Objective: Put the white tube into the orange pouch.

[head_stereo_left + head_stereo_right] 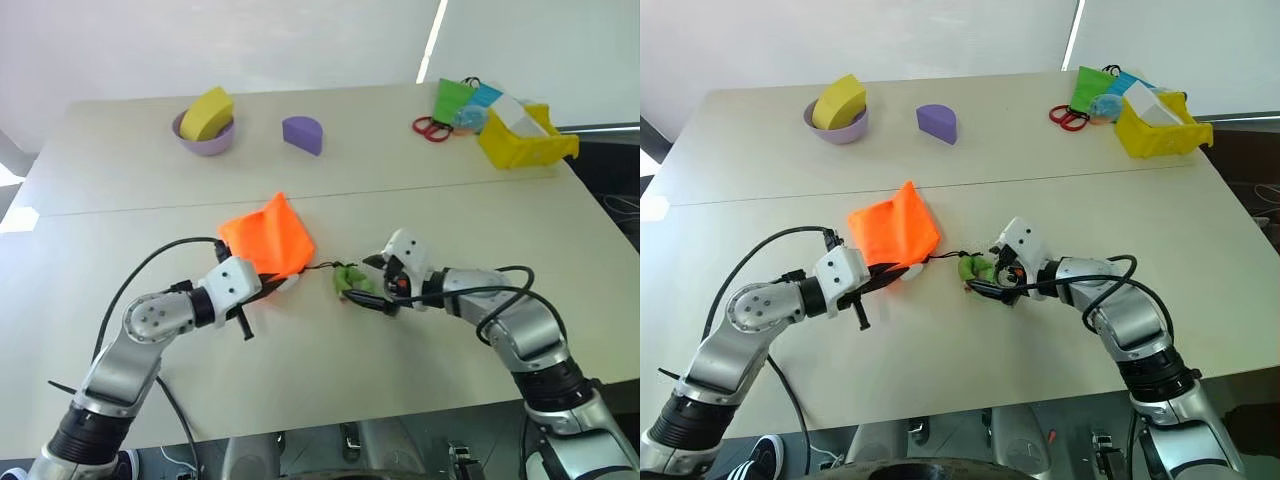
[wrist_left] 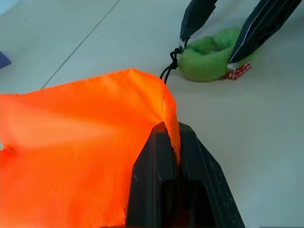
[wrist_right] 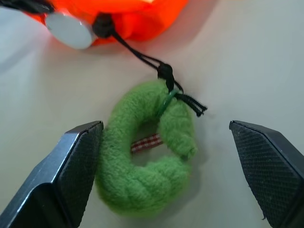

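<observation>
Pale tabletop [image 1: 420, 390] runs under a white wall, a seam crossing it from side to side. At the far left a lilac bowl [image 1: 204, 139] holds a yellow wedge-shaped block [image 1: 207, 112]; just to its right a purple half-round block [image 1: 302, 133] lies bare on the surface. Nearer, left of centre, the left pincer [image 1: 268, 285] is clamped tight on a fold at the edge of the orange pouch [image 1: 268, 237], which stands up from the surface in a peak. A rounded white end of the white tube [image 3: 70, 30] pokes from the pouch mouth beside the black cord [image 3: 142, 58]. That cord leads right to a green coiled ring [image 3: 148, 166] lying flat, with a scrap of red checked ribbon in its hole. The right pincer [image 3: 168, 175] hangs over the ring with fingers spread wide, one on each side, gripping nothing. Far right, red-handled scissors [image 1: 431, 128] lie beside green and blue packets [image 1: 462, 101], and a yellow bin [image 1: 527, 146] holds a white carton [image 1: 517, 114].
</observation>
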You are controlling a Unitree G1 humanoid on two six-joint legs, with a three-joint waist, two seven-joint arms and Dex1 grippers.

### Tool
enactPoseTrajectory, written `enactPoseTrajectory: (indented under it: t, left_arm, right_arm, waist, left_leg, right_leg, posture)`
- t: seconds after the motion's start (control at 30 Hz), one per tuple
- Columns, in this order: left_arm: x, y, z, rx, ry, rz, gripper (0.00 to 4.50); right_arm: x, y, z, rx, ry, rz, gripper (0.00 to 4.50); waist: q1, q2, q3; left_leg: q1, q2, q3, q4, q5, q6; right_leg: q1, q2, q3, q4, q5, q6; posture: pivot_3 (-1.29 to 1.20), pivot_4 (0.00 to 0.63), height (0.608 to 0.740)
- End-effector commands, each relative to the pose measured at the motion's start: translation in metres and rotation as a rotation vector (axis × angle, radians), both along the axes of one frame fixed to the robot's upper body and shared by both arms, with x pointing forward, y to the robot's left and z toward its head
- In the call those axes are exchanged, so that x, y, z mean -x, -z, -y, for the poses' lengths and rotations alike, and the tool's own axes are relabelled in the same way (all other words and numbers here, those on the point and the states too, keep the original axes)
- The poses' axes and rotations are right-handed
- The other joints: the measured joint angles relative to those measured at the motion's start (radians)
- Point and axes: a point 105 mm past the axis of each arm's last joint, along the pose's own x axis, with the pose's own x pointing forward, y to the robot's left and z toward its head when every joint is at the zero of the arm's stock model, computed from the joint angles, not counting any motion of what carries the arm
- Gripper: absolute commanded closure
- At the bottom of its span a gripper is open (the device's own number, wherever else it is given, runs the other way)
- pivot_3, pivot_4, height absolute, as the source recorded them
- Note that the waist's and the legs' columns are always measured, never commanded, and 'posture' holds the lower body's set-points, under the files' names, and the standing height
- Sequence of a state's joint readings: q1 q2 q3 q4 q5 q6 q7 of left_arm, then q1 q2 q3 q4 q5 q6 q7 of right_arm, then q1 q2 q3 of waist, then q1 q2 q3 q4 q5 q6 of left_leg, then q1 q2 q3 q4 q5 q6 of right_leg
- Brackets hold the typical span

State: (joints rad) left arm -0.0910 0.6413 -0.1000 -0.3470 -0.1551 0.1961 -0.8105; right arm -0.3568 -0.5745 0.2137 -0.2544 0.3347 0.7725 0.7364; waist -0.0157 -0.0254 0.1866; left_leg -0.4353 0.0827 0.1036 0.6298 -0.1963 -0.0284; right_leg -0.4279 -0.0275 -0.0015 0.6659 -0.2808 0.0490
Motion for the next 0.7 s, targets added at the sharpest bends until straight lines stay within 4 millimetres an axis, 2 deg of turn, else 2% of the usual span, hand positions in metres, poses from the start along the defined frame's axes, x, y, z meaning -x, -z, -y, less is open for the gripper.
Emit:
enactPoseTrajectory:
  t: [0.03, 0.13, 0.37, 0.7]
  left_arm:
    - [0.0, -0.01, -0.005, 0.009, 0.006, 0.041, 4.5]
    - [0.0, -0.011, -0.006, 0.008, 0.008, 0.044, 4.5]
    - [0.0, -0.009, -0.005, 0.013, 0.015, 0.043, 4.5]
    - [0.002, -0.01, -0.009, 0.024, 0.035, 0.021, 4.5]
  right_arm:
    - [-0.002, 0.002, 0.004, 0.041, 0.002, 0.018, 0.07]
    - [-0.006, 0.0, 0.008, 0.048, 0.014, 0.04, 0.89]
    - [-0.008, -0.009, 0.023, 0.051, 0.008, 0.052, 4.36]
    - [-0.021, -0.022, 0.063, 0.135, 0.042, 0.134, 4.44]
  waist:
    - [0.0, 0.0, 0.0]
    - [0.001, 0.0, 0.0]
    - [0.004, 0.0, 0.0]
    - [0.003, 0.0, 0.0]
  left_leg:
    - [0.0, 0.0, 0.0, 0.0, 0.0, 0.0]
    - [0.0, 0.0, 0.0, 0.0, 0.0, 0.0]
    - [0.0, 0.0, 0.0, 0.001, 0.0, 0.0]
    - [0.0, 0.0, 0.0, 0.001, 0.0, 0.0]
  right_leg:
    - [0.0, 0.0, 0.0, 0.0, 0.0, 0.0]
    - [0.0, 0.0, 0.0, 0.0, 0.0, 0.0]
    - [0.0, 0.0, 0.0, 0.0, 0.0, 0.0]
    - [0.001, 0.0, 0.0, 0.0, 0.0, 0.0]
  posture:
    - [0.0, 0.15, 0.734]
    - [0.0, 0.15, 0.734]
    - [0.0, 0.15, 0.734]
    - [0.0, 0.15, 0.734]
